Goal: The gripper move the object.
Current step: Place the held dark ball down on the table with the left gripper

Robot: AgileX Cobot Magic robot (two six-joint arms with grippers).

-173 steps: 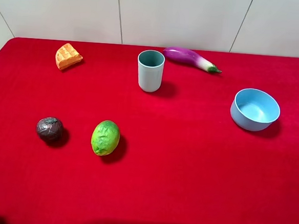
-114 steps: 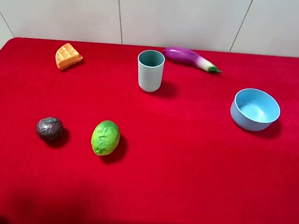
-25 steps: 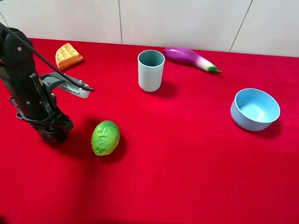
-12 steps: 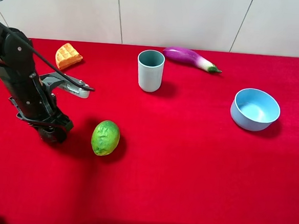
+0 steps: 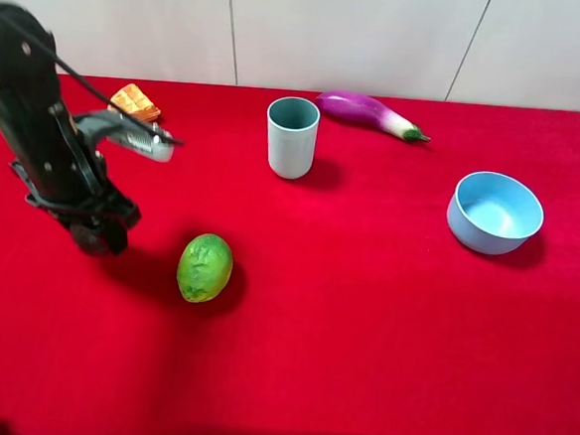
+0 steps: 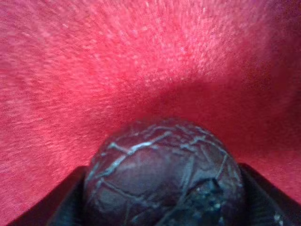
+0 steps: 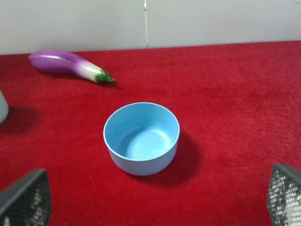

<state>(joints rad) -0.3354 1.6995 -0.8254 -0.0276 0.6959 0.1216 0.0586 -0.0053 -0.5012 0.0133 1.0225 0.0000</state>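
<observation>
Noting a lift since half a second back: seeing the left gripper [image 5: 95, 236] sitting higher than before, throwing a shadow on the red cloth [image 5: 362, 332] just beside the lime [image 5: 205, 267]. Barely making out the fruit [image 6: 164, 174] from up high, dark against the black gripper end. Seeing the waffle piece [image 5: 131, 98] partly covered behind the arm. Seeing the cup [image 5: 292, 137] and eggplant [image 5: 372, 114] at the far edge, the blue bowl [image 5: 494, 212] well apart on the right side.

Left wrist: finding the fruit, dark and wrinkled, clamped between two dark fingers [image 6: 66, 205], one pressing each flank. Seeing blurred cloth behind, darkened by shadow around the fruit.

Right wrist: seeing the right gripper [image 7: 153, 207] holding its mesh-faced fingertips [image 7: 26, 200] wide apart, gripping nothing, facing the blue bowl. Seeing the eggplant lying beyond the bowl.
</observation>
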